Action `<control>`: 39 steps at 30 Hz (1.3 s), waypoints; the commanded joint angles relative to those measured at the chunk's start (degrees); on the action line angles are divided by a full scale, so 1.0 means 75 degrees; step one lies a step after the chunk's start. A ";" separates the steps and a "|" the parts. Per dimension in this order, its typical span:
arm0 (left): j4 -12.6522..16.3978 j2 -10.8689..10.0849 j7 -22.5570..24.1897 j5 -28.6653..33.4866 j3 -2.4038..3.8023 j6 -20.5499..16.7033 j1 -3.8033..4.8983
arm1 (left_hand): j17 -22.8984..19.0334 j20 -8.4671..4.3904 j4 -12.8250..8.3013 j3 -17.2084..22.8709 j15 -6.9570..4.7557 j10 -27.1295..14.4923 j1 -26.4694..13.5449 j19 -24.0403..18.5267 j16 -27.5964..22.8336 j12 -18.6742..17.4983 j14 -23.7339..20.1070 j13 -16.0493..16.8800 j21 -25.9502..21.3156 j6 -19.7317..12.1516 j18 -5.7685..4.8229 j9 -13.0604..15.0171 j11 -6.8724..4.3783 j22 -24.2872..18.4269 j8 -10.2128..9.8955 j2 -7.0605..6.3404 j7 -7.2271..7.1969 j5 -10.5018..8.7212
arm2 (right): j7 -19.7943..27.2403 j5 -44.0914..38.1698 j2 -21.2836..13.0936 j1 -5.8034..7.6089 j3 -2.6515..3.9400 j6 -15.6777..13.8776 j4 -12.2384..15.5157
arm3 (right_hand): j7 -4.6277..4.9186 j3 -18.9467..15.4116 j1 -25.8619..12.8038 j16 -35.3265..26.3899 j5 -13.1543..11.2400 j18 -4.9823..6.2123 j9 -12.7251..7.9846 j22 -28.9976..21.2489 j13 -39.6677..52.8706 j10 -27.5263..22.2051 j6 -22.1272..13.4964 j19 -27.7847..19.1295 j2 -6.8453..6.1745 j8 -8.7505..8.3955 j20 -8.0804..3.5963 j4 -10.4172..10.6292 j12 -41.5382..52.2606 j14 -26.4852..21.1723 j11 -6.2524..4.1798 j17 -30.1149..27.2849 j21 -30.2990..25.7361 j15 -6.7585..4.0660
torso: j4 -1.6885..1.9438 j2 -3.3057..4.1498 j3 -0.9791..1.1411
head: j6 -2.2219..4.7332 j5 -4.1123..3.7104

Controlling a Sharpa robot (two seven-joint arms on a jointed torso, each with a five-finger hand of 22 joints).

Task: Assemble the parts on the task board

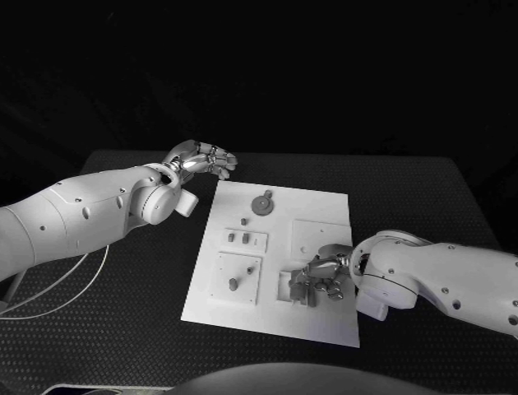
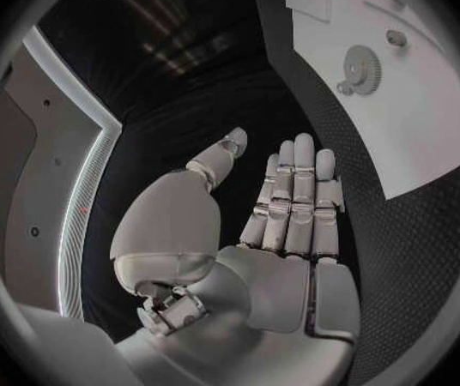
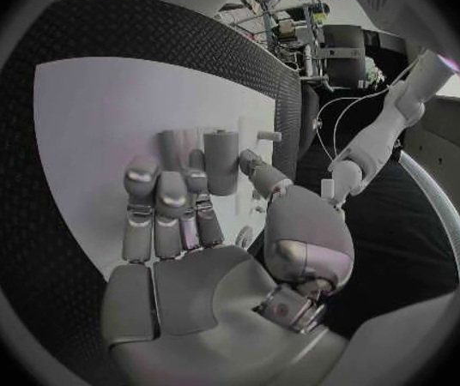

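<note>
Two hands in view. Nearest us, the right hand (image 1: pixel 326 276) pinches a small peg (image 3: pixel 220 160) over the near-right block (image 1: pixel 297 286) of the board (image 1: pixel 318 206); we judge insertion is underway, next needing a straight push down. Farther off lies a gear (image 1: pixel 263 203). The left hand (image 1: pixel 203 158), fingers pressed together and empty, hovers off the board's far-left corner, leaving open table around.

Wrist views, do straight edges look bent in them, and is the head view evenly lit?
Left wrist view: the task board edge curves. Right wrist view: the table rim bows round the circle. Head view: uneven, with the board bright and a dark background.
</note>
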 commanded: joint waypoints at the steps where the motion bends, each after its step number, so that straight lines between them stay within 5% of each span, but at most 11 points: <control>1: 0.0024 0.0009 0.0045 0.0048 0.0005 0.0090 0.0006 | 0.0011 0.0006 -0.0003 -0.0034 0.0019 -0.0049 -0.0061 0.0039 -0.0042 -0.0010 0.0010 -0.0008 -0.0046 -0.0061 0.0141 -0.0008 -0.0014 0.0009 0.0030 -0.0003 -0.0013 -0.0030 | 0.0001 -0.0104 0.0038 -0.0017 -0.0003 0.0037 -0.0023 | -0.0001 -0.0002 -0.0073 -0.0031 -0.0044 0.0398 0.0006 0.0096 0.0010 0.0035 0.0052 -0.0034 0.0000 -0.0008 0.0022 -0.0054 -0.0054 -0.0003 -0.0009 0.0013 0.0028 -0.0029 | -0.0011 -0.0002 0.0002 | -0.0003 0.0004; 22: 0.0032 -0.0007 0.0029 0.0048 0.0005 0.0100 0.0008 | 0.0024 0.0007 -0.0003 -0.0047 0.0020 -0.0053 -0.0065 0.0038 -0.0056 -0.0012 0.0005 -0.0010 -0.0054 -0.0065 0.0145 -0.0007 -0.0013 0.0017 0.0031 -0.0008 -0.0013 -0.0031 | 0.0044 -0.0109 0.0147 -0.0099 -0.0003 -0.0019 -0.0065 | 0.0003 -0.0010 -0.0136 -0.0053 -0.0044 0.0398 0.0002 0.0092 0.0045 0.0028 0.0046 -0.0049 -0.0038 -0.0030 0.0026 -0.0062 -0.0082 -0.0009 -0.0005 0.0028 0.0025 -0.0025 | -0.0004 -0.0001 0.0002 | -0.0028 0.0031; 39: 0.0040 -0.0019 0.0027 0.0048 0.0005 0.0142 0.0008 | 0.0039 0.0010 0.0008 -0.0065 0.0024 -0.0058 -0.0086 0.0037 -0.0071 -0.0013 0.0001 -0.0013 -0.0062 -0.0072 0.0146 -0.0007 -0.0010 0.0027 0.0031 -0.0020 -0.0011 -0.0031 | 0.0100 -0.0115 0.0166 -0.0104 -0.0003 0.0020 -0.0109 | 0.0090 -0.0439 -0.0479 -0.0133 -0.0043 0.0398 -0.0032 0.0073 0.0178 -0.0074 -0.0203 -0.0138 -0.0449 -0.0205 0.0016 -0.0149 -0.0200 -0.0083 0.0076 0.0102 -0.0014 0.0042 | -0.0009 -0.0001 0.0006 | -0.0034 0.0059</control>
